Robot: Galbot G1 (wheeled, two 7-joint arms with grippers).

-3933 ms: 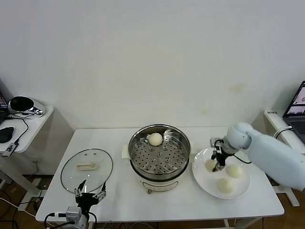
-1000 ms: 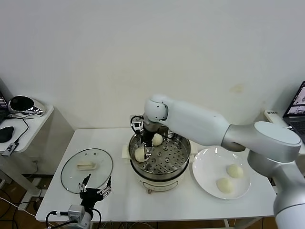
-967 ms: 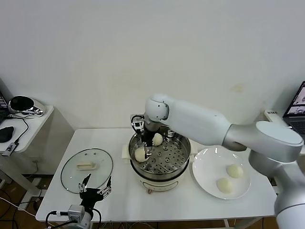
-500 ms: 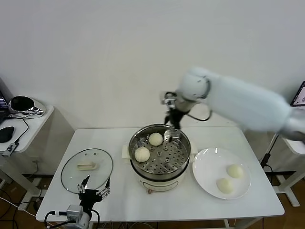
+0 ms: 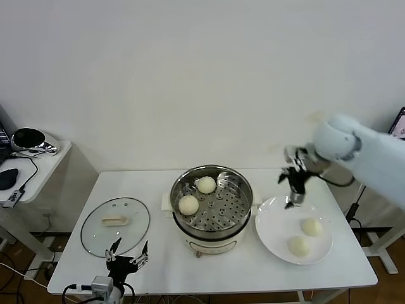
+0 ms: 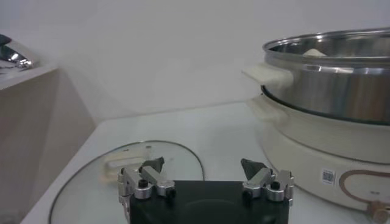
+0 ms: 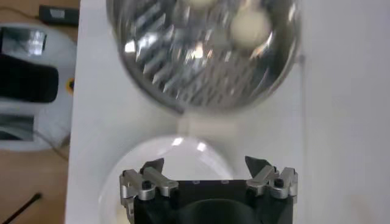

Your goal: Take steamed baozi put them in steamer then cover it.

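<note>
The steamer (image 5: pixel 212 218) stands mid-table with two steamed baozi (image 5: pixel 205 184) (image 5: pixel 188 204) on its perforated tray. Two more baozi (image 5: pixel 311 226) (image 5: pixel 299 246) lie on the white plate (image 5: pixel 275 223) to its right. My right gripper (image 5: pixel 292 190) hangs open and empty above the plate's far left part; its wrist view shows the steamer (image 7: pixel 204 61), a baozi (image 7: pixel 250 25) and the plate (image 7: pixel 177 159) beyond the open gripper (image 7: pixel 205 164). The cover (image 5: pixel 115 221) lies flat on the table at the left. My left gripper (image 5: pixel 126 259) waits open at the cover's near edge, seen open (image 6: pixel 203 167) over the cover (image 6: pixel 131 176).
A side table (image 5: pixel 31 166) with a dark round object and a mouse stands far left. A laptop edge (image 5: pixel 400 126) shows at the far right. The wall runs close behind the table. The steamer's cream handle (image 6: pixel 268 74) juts toward the cover.
My right gripper has left a second baozi in the steamer, risen and swung right to above the plate. The left gripper has stayed by the cover.
</note>
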